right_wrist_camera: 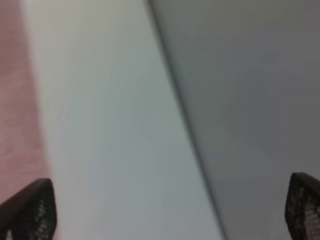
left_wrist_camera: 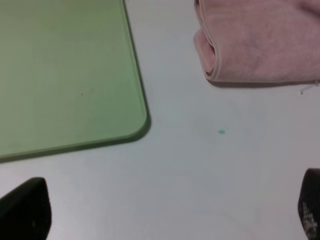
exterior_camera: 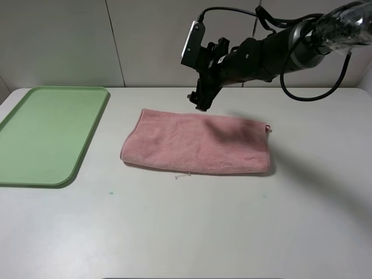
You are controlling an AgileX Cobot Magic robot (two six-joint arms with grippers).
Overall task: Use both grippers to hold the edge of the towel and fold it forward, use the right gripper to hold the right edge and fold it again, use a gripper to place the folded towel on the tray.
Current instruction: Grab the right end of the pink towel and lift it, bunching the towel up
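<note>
The pink towel lies folded into a long band in the middle of the white table; its folded left end shows in the left wrist view, and one edge shows in the right wrist view. The green tray lies flat to the left of it, its corner in the left wrist view. My right gripper hangs above the towel's far edge, open and empty, fingertips wide apart. My left gripper is open and empty over the table near the tray's front corner. The left arm is out of the exterior view.
A grey wall rises right behind the table's far edge. A small teal spot marks the table in front of the towel's left end. A loose thread sticks out from the towel's near edge.
</note>
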